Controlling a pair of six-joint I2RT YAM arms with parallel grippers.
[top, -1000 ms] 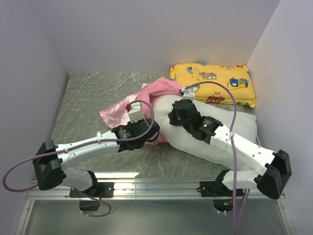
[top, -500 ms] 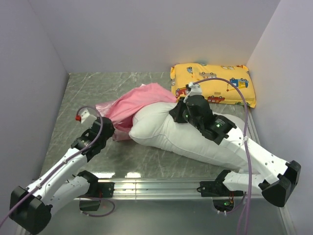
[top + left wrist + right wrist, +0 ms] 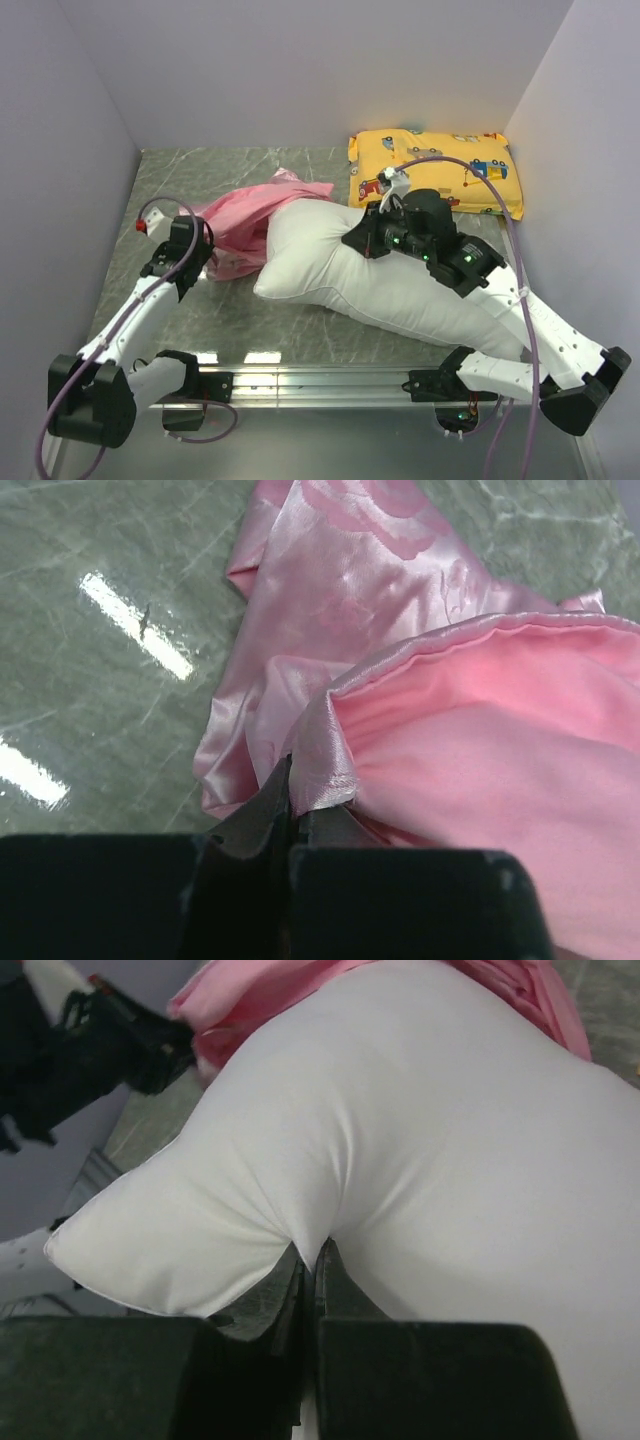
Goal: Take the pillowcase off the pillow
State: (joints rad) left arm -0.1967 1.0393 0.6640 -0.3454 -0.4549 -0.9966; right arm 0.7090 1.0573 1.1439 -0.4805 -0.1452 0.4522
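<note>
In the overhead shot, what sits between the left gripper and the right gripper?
In the top view, two things: the bunched pillowcase, pinched by the left gripper, then the uncovered end of the pillow, pinched by the right gripper.

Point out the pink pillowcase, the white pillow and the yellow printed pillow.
pillowcase [image 3: 250,215], top external view, bunched middle of the fabric.
pillow [image 3: 330,270], top external view, bare left half.
yellow printed pillow [image 3: 460,145], top external view, near its far edge.
</note>
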